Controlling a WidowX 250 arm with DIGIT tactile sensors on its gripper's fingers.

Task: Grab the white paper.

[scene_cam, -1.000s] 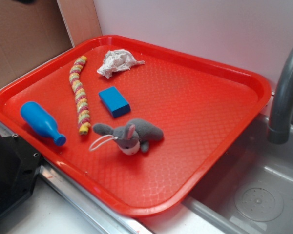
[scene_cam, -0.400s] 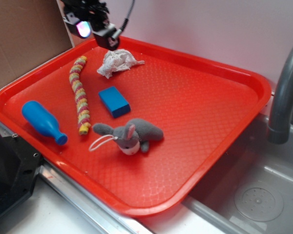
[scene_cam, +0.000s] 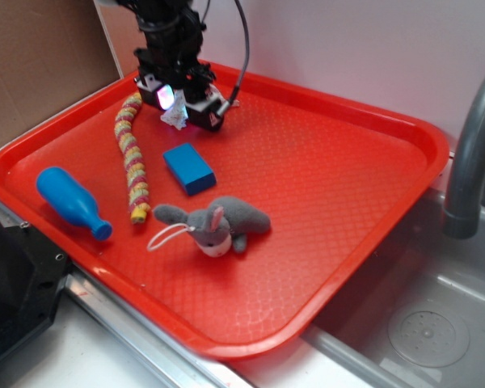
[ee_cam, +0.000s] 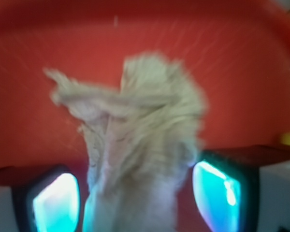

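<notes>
In the near half of a red tray (scene_cam: 339,267), beside a steel sink (scene_cam: 424,331) and a grey faucet (scene_cam: 473,153), a grey-and-white plush animal (scene_cam: 214,222) lies on its side with a white loop trailing toward the left. Left of it, a blue bottle-shaped toy (scene_cam: 69,202) rests near the tray's rim, its neck pointing toward the plush. A blue block (scene_cam: 188,168) sits just behind the plush, and a striped, rope-like toy (scene_cam: 132,158) runs beside the block toward the far corner. There, the robot's gripper (scene_cam: 178,109) has its fingers lowered over the white paper (scene_cam: 175,119), which shows only as a small pale scrap between them, close to the rope toy's far end. From the wrist camera, blurred, the white paper (ee_cam: 135,145) fills the gap between the two glowing teal finger pads (ee_cam: 55,203), its twisted tail pointing left. The jaws stand parted on either side of the wad; whether the pads already touch it cannot be told.
</notes>
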